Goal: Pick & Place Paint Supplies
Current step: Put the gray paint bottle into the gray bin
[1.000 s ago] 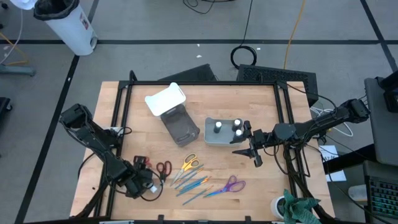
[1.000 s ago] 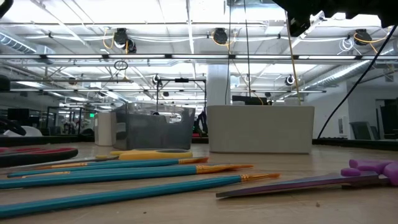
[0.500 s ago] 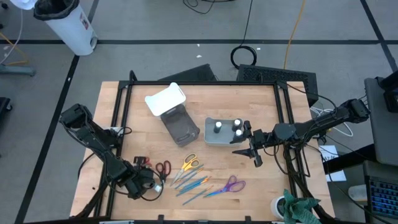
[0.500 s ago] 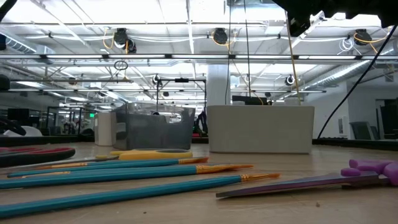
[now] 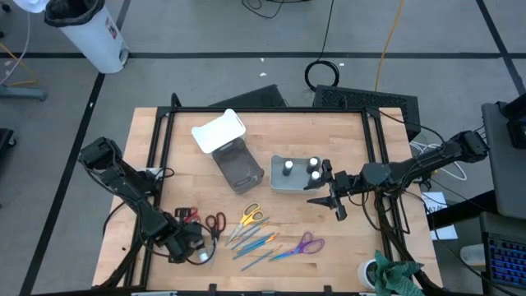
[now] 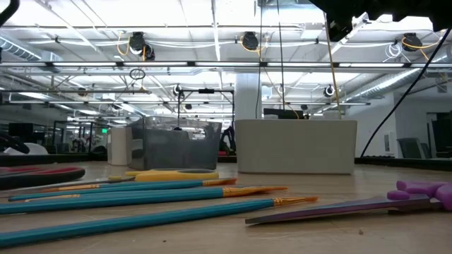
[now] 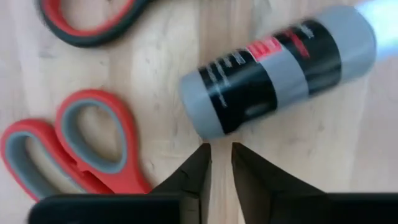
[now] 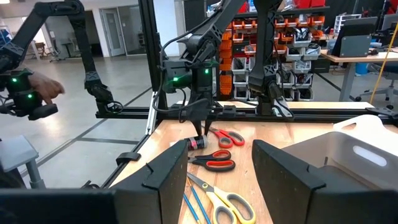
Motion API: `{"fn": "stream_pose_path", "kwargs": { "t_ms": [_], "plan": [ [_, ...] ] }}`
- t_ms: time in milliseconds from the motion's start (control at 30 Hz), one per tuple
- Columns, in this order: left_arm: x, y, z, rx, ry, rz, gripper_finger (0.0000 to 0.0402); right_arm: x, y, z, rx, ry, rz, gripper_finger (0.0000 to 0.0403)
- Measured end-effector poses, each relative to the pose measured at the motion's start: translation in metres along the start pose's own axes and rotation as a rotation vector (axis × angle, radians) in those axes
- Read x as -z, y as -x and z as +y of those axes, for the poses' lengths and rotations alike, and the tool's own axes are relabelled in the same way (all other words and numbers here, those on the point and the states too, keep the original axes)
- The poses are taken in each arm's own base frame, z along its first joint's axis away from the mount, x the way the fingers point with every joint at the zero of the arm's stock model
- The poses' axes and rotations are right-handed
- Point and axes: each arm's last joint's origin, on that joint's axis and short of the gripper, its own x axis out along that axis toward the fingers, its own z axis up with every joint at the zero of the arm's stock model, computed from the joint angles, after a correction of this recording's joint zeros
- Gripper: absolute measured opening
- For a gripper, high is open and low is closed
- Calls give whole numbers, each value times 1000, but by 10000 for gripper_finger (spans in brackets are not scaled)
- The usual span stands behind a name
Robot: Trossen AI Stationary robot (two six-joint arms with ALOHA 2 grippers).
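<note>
We see the left hand [image 7: 221, 163] at the lower left of the worktop [image 5: 353, 247], fingers nearly closed on nothing, tips just beside a fallen dark bottle [image 7: 280, 68] and red scissors [image 7: 74, 149]. The right hand [image 5: 335, 200], right of centre, stands open and empty beside the grey tray [image 5: 279, 185] of bottles.

We note a grey tiled floor [image 5: 246, 33] around the light wooden table [image 5: 362, 247]; white cylindrical bin [image 5: 86, 33] at a corner; ceiling light strips [image 6: 176, 28] overhead.
</note>
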Motion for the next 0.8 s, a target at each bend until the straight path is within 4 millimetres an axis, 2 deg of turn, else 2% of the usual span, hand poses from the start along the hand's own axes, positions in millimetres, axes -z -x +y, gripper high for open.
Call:
{"fn": "stream_pose_path", "kwargs": {
  "t_ms": [100, 167, 433, 567, 667, 800],
  "plan": [
    [1, 0, 1, -16, -13, 13, 61, 0, 0, 0, 0, 0, 1, 171],
    [2, 0, 3, -29, -1, 24, 75, 0, 0, 0, 0, 0, 3, 171],
    [2, 0, 4, -51, 127, 7, 203, 0, 0, 0, 0, 0, 4, 171],
    [3, 0, 3, -13, 44, 51, 252, 0, 0, 0, 0, 0, 4, 171],
    [3, 1, 3, 4, 25, 75, 268, 1, 0, 0, 0, 0, 6, 171],
    [-3, 7, 6, -20, 30, 90, 266, 1, 0, 0, 0, 1, 6, 171]
  ]
}}
